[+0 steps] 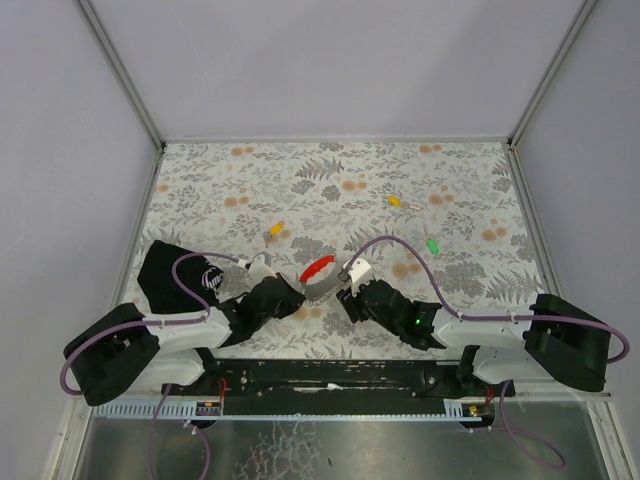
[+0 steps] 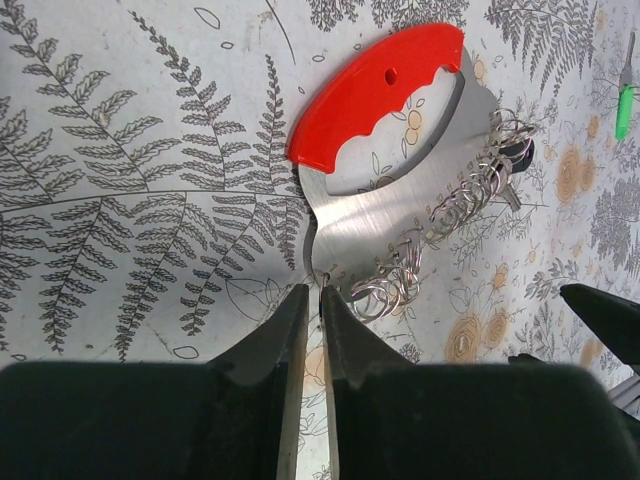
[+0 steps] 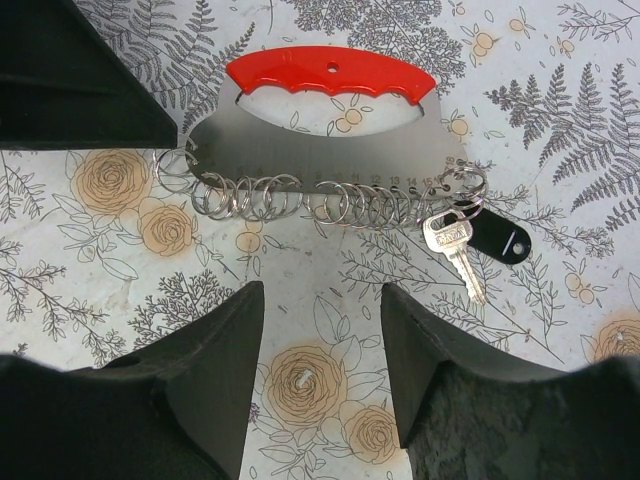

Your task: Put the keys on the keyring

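Note:
The keyring, a red curved handle (image 3: 330,75) on a flat grey fan-shaped plate (image 3: 330,150) with a row of wire rings (image 3: 300,200), lies on the table between the arms (image 1: 317,268). A silver key (image 3: 495,243) and a black tag hang on the ring at the plate's right end. My left gripper (image 2: 320,292) is shut on the plate's near corner (image 2: 325,262). My right gripper (image 3: 322,330) is open and empty, just short of the rings. A yellow key (image 1: 277,228), an orange key (image 1: 394,200) and a green key (image 1: 432,244) lie loose farther back.
The table has a floral cloth (image 1: 200,190) and grey walls on three sides. A black cloth-like object (image 1: 165,275) lies by the left arm. The right gripper's finger (image 2: 600,320) shows at the right of the left wrist view.

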Robot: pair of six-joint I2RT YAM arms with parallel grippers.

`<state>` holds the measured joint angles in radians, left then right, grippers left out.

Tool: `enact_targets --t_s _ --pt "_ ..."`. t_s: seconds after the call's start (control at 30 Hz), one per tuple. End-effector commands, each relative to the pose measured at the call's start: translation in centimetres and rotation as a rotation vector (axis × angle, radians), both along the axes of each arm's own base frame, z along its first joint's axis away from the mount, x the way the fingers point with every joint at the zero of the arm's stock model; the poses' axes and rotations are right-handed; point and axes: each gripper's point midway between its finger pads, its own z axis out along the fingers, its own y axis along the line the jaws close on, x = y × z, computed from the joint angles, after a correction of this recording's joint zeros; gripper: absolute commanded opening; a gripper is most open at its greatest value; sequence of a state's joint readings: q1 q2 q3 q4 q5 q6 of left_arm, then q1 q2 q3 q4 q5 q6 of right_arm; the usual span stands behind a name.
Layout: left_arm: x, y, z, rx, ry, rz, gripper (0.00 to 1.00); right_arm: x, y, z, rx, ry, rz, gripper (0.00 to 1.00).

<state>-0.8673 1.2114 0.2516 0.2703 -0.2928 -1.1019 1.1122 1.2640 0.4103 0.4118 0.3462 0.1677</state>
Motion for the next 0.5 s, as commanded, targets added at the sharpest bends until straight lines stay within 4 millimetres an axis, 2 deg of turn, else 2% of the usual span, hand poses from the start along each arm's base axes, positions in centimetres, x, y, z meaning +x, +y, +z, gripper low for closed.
enact_targets --t_s 0.0,0.33,0.47 --pt "0.4 -0.5 0.2 -0.011 -0.019 -0.021 0.09 0.8 1.4 2.0 0.056 -0.029 0.005 0.57" --pt "0.1 -1.2 0.4 -0.055 -0.009 -0.038 0.07 0.7 1.5 2.2 0.060 -0.028 0.010 0.57" --pt "0.3 -1.7 1.1 -0.071 -0.023 -0.052 0.01 0.7 1.5 2.3 0.061 -0.027 0.010 0.57"
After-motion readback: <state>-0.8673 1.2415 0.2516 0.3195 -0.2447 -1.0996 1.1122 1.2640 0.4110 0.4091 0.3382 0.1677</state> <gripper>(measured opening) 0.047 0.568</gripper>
